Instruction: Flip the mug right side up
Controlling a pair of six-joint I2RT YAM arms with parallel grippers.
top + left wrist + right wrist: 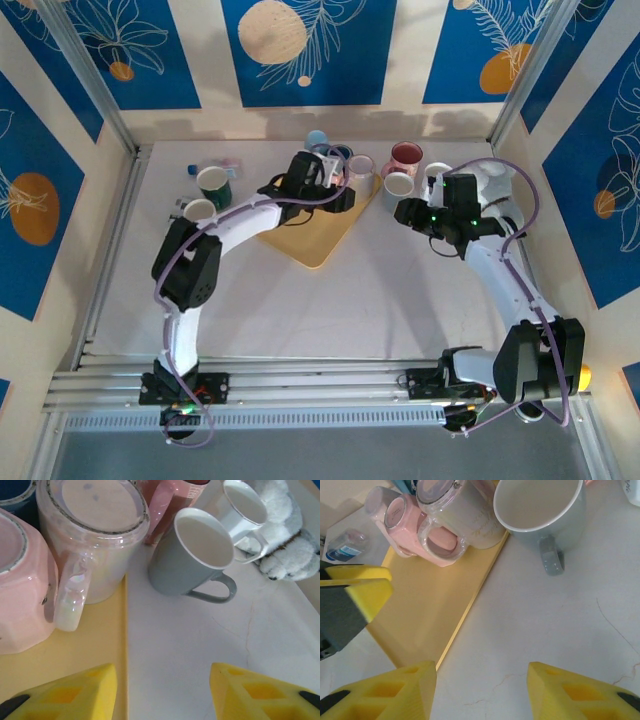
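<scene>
Two mugs stand upside down at the far corner of the yellow tray [312, 238]: a pearly white mug [95, 535] [455, 510] with its handle toward me, and a pink mug [20, 580] [405, 520] beside it. My left gripper [162, 690] [345, 195] hovers just short of them over the tray's edge, open, with nothing between its fingers. My right gripper [482, 692] [405, 212] is open and empty over the bare table to the right of the tray. Both yellow fingertips [360, 590] of the left gripper show in the right wrist view.
An upright grey mug [195, 555] [540, 510] stands just right of the tray. Behind it are a white mug [245, 505], a dark pink mug [406, 155] and a plush toy [290, 540]. A green mug [214, 183] and a small bottle [345, 545] sit back left.
</scene>
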